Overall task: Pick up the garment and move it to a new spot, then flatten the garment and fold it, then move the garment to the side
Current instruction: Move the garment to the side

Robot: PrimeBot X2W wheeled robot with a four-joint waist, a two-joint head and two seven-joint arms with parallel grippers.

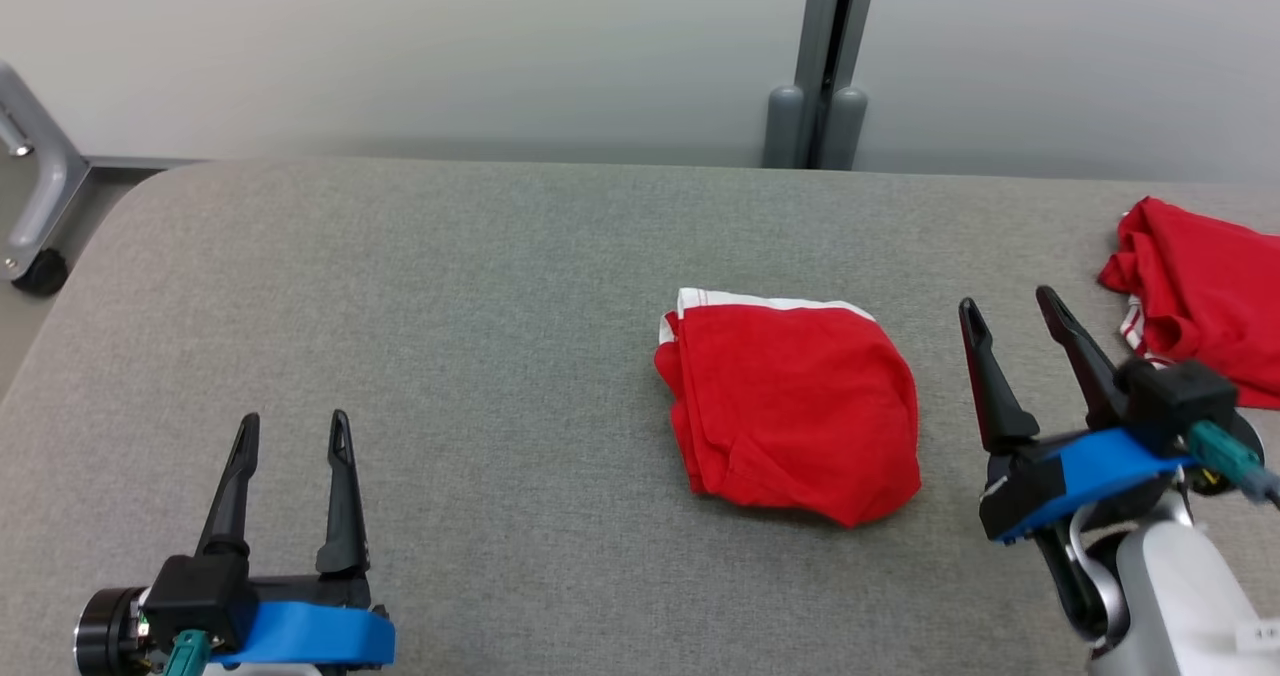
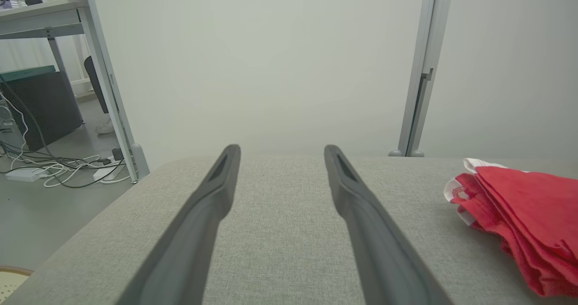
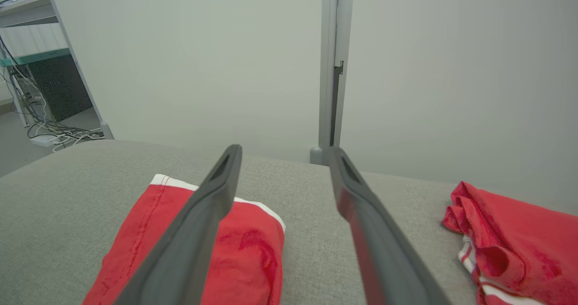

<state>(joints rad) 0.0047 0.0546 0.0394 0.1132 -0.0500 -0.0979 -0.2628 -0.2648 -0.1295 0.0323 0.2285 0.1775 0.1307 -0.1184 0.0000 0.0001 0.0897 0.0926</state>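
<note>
**Item 1, far left.** Grey metal frame leg on a caster [image 1: 38, 211], off the table edge. Clear of the work.

**Item 2, lower left.** Left gripper [image 1: 295, 418], claw spread wide and holding nothing. It hovers over bare grey fabric table top [image 1: 450, 276], well apart from the cloth.

**Item 3, centre.** Red garment with white trim [image 1: 790, 406], the task's piece. It lies on the table as a compact, layered packet with the white band at its far edge. By its look the fold is done, so the step in hand is probably the last one, the move to the side.

**Item 4, right of centre.** Right gripper [image 1: 1006, 298], claw spread and empty, near the packet's right edge. The next move calls for a low pinch through all the layers, then a slide or lift that keeps the packet from opening.

**Item 5, far right.** Second red garment [image 1: 1210, 291], crumpled, near the table edge. It takes up the right side, so a set-down there risks overlap, while the left side is open.

**Item 6, behind.** Pale partition wall and grey post [image 1: 825, 56]. No obstruction.
</note>
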